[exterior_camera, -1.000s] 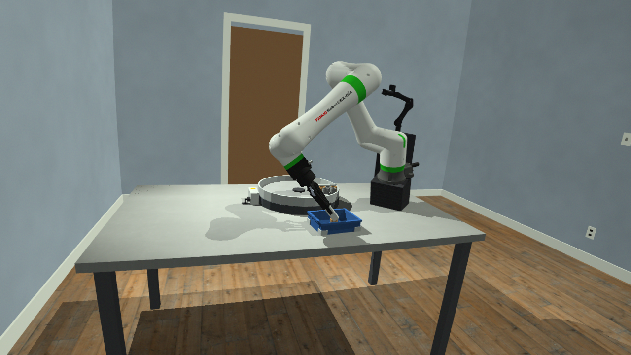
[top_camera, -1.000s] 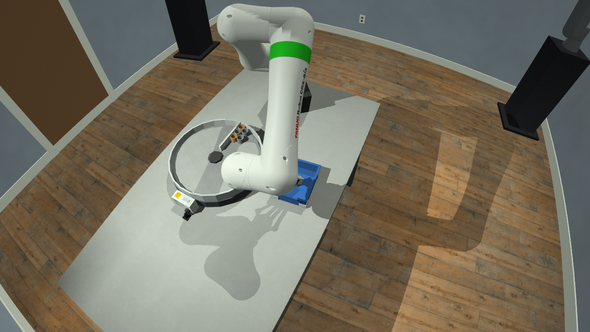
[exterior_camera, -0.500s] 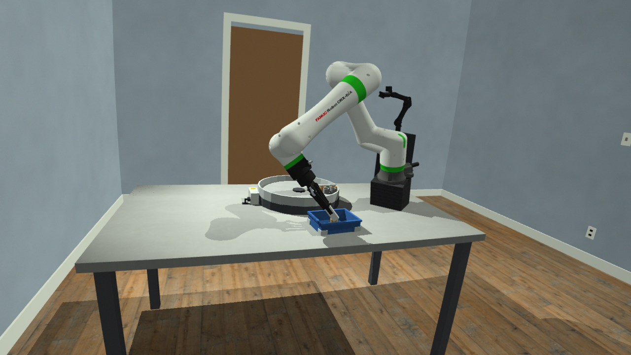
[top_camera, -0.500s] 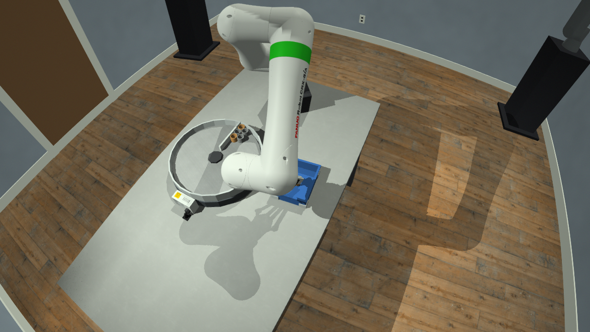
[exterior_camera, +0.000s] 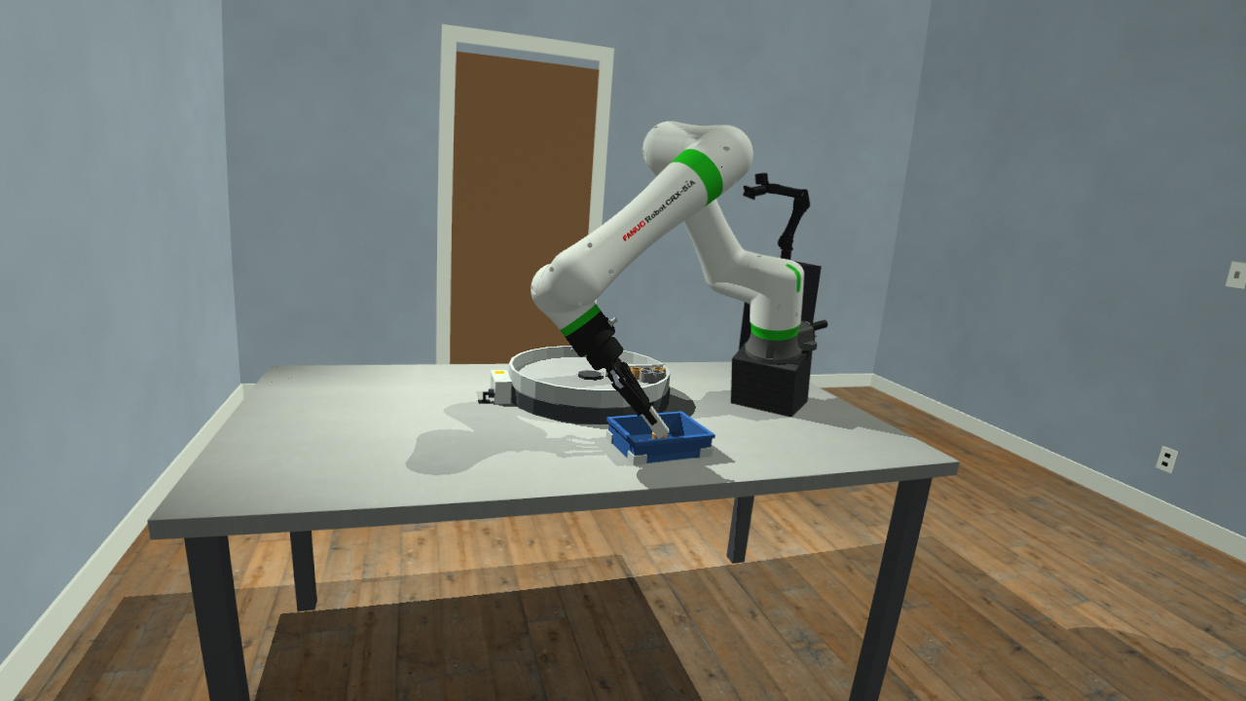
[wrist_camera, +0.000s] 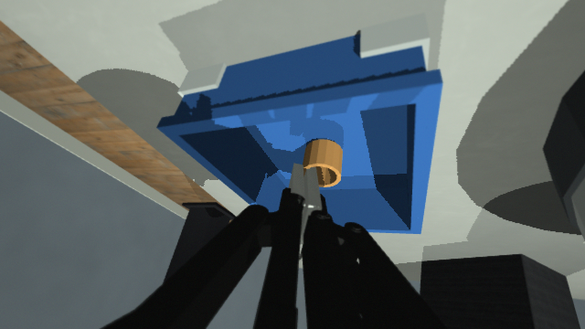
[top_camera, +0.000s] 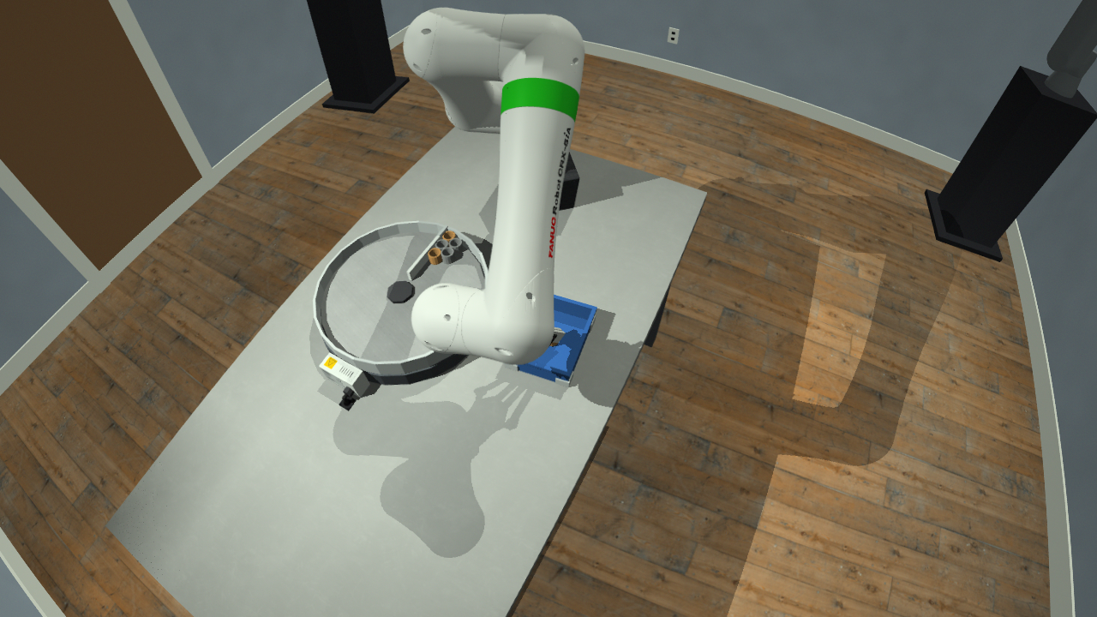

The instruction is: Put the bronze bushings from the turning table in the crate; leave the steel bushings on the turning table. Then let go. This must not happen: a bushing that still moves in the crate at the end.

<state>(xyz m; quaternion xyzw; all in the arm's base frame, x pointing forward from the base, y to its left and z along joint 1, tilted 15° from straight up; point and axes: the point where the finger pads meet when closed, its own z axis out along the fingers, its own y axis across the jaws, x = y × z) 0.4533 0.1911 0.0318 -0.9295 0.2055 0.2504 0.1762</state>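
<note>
Pinching a bronze bushing [exterior_camera: 653, 434] [wrist_camera: 324, 153] by its wall, our gripper's [top_camera: 557, 336] [exterior_camera: 659, 426] [wrist_camera: 304, 175] clenching it inside the blue crate [top_camera: 584, 308] [exterior_camera: 671, 446] [wrist_camera: 428, 142], near the worktop's [top_camera: 268, 460] [exterior_camera: 305, 453] [wrist_camera: 471, 37] front long edge. Its open end's facing our wrist cam, long axis running roughly fingerwise.

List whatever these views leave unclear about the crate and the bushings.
- Top: the arm covers part of the crate.
- Wrist: the held bronze bushing hides its underside, so contact with the crate floor is uncertain.
- Exterior: bushings on the turning table are too small and overlapped to count.
</note>
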